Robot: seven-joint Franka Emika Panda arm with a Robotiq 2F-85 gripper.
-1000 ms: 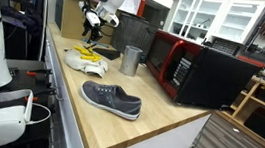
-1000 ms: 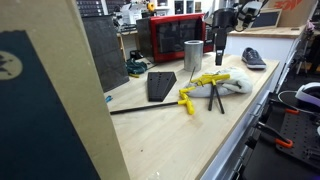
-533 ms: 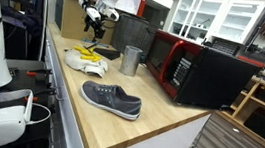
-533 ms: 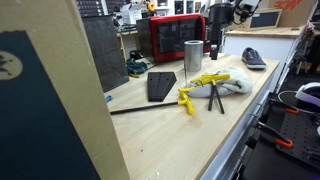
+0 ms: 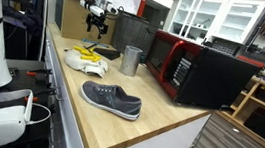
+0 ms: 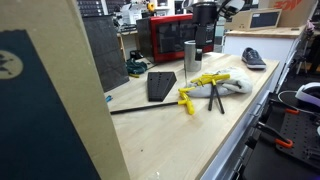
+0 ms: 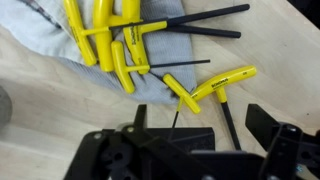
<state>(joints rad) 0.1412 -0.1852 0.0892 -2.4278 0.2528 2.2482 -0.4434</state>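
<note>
Here, hand (image 5: 98,22): jaws spread wide, holding nothing, hanging over the surface (image 5: 101,131).
Hex keys (image 7: 120,45): yellow T-handled, lying partly on a grey cloth (image 7: 40,45), directly below the hand, well apart from it.
Steel cup (image 5: 131,60): near the cloth.

You see a gray shoe (image 5: 111,99) lying on the wood table (image 5: 152,127). A shiny cup (image 5: 131,61) stands near a red and black microwave (image 5: 198,71).

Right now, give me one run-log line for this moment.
gripper: open, empty, above hex keys | hex keys: yellow handles, partly on cloth | cloth: grey, on counter | cup: near cloth
</note>
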